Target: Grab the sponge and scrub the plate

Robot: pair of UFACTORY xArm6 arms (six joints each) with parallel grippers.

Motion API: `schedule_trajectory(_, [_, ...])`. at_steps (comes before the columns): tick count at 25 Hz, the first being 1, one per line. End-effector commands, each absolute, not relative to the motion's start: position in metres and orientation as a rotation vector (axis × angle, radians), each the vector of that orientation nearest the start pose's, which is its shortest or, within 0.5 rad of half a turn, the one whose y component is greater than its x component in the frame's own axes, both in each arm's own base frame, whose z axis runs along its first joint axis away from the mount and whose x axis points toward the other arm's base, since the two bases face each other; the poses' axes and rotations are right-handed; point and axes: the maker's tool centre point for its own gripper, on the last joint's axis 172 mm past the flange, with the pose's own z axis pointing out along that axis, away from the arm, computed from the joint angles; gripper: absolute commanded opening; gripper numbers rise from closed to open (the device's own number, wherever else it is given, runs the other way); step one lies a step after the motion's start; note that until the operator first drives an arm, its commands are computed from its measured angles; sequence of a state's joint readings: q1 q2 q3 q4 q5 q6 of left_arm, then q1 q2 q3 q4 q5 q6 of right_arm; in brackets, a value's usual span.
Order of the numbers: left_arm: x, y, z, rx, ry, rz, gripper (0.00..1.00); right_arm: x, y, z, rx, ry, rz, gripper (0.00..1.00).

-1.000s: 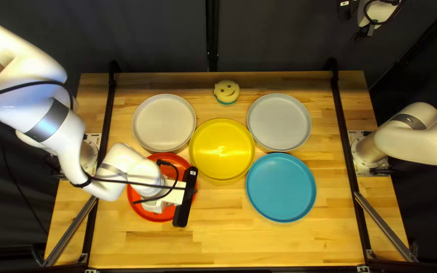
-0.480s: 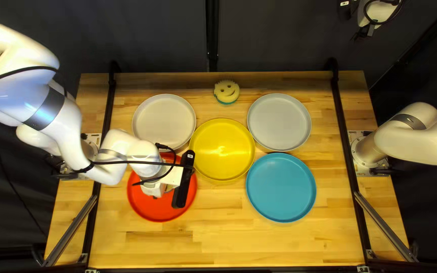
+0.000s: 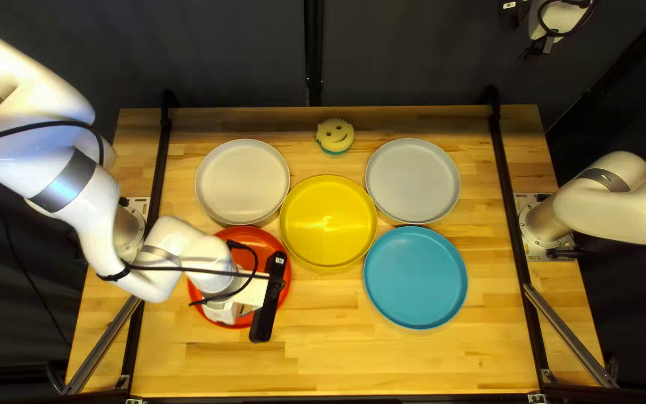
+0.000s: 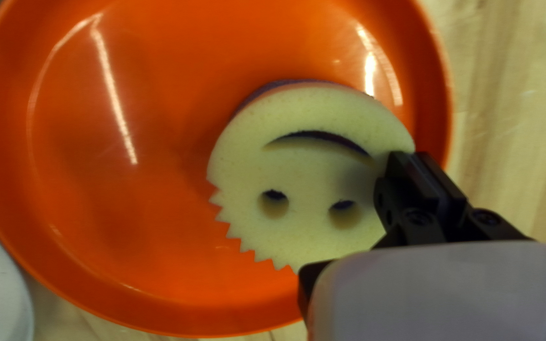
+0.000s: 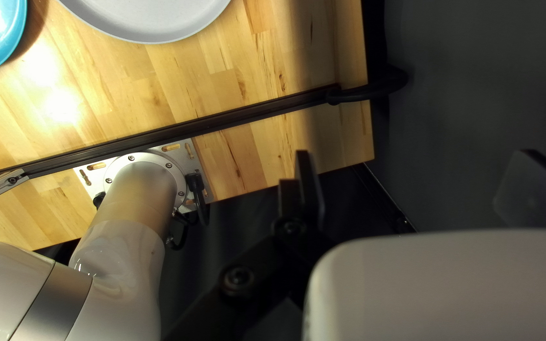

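My left gripper (image 3: 253,294) is low over the red plate (image 3: 278,247), and its arm hides the plate's near part and most of the sponge in the top left view. In the left wrist view the left gripper (image 4: 411,161) has its black fingers nearly together at the rim of a pale yellow smiley sponge (image 4: 304,170), pinching that edge. The sponge lies face up over the plate (image 4: 178,252), near one side of it. Far off behind the table's far right corner, my right gripper (image 3: 560,21) hangs raised; in its wrist view the right gripper (image 5: 415,167) stands open and empty.
White plate (image 3: 242,182), yellow plate (image 3: 328,221), grey plate (image 3: 413,180) and blue plate (image 3: 415,277) lie around the table's middle. A second smiley sponge (image 3: 335,136) sits near the far edge. Dark rails (image 3: 514,202) run along both sides.
Over the red plate, my left gripper went toward the far edge, then came back toward the near edge, ending slightly left of where it began. The right arm and the other plates stayed put.
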State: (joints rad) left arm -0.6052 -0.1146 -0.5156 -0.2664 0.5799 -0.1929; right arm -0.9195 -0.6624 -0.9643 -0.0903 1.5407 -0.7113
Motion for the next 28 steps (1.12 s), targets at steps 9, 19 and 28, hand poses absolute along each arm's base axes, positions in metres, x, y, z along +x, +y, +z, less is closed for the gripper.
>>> schedule_trajectory(9, [0.271, -0.190, 0.048, -3.306, 0.250, 0.039, 0.00, 0.165, -0.256, 0.360, -3.248, 0.341, 0.011, 1.00])
schedule_trajectory(19, [0.263, -0.142, 0.041, -3.313, 0.196, 0.026, 0.00, 0.165, -0.256, 0.360, -3.248, 0.341, 0.011, 1.00])
schedule_trajectory(28, [0.280, -0.176, 0.043, -3.310, 0.224, 0.011, 0.00, 0.165, -0.256, 0.360, -3.248, 0.341, 0.011, 1.00])
